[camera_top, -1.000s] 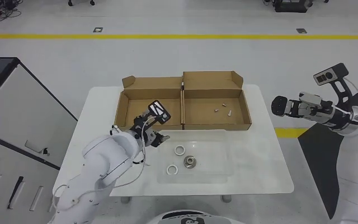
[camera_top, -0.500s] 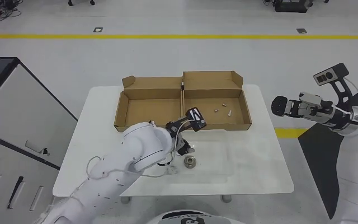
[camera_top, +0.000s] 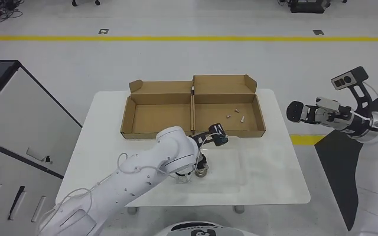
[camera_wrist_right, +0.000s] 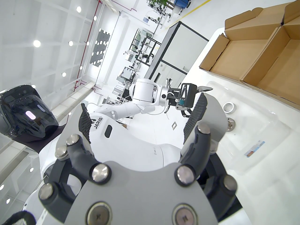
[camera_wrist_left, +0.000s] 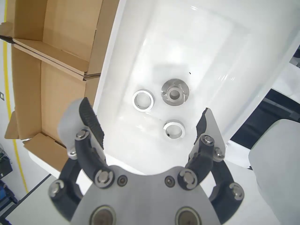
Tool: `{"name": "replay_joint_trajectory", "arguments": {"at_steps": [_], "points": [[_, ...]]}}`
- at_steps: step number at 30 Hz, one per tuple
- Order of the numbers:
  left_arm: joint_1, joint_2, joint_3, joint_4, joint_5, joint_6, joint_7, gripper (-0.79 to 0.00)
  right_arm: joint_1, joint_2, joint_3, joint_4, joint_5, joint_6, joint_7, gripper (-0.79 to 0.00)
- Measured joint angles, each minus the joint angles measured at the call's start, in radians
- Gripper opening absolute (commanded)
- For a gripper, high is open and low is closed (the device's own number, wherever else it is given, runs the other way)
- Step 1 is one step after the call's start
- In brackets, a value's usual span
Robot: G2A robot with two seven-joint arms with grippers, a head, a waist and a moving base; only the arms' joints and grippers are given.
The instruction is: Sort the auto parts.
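Left jaws stand wide apart with nothing between them, their black ribbed pads (camera_wrist_left: 90,118) hanging above a clear plastic tray (camera_wrist_left: 211,36). Below the gap, three metal parts lie on the tray floor: a flanged hub (camera_wrist_left: 174,92), a plain ring (camera_wrist_left: 142,100) just beside it, and a second ring (camera_wrist_left: 174,129) with a small side hole, near both (none of the three touches another).

In the top view, the left arm (camera_top: 147,171) runs from the lower left of the frame to the centre and covers the left part of the tray. The hub shows at the arm's tip, just below the centre of the frame. The tray rests on a white surface (camera_top: 277,171) in the lower middle of the frame.

Directly above the tray in the frame, two open cardboard boxes sit side by side with their inner walls touching: the left box (camera_top: 156,118) and the right box (camera_top: 212,118). Three small pale parts (camera_top: 236,110) lie in the right box, toward its right half.

At the right edge of the frame, beyond the surface and level with the boxes, the right arm (camera_top: 331,115) hangs with the right jaws apart too, gripping nothing.
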Motion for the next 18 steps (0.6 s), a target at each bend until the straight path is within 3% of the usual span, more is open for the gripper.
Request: {"name": "replay_joint_trajectory", "arguments": {"at_steps": [18], "points": [[-0.006, -0.002, 0.002, 0.002, 0.004, -0.001, 0.025, 0.000, 0.000, 0.000, 0.000, 0.000, 0.000, 0.000, 0.000, 0.000]]}}
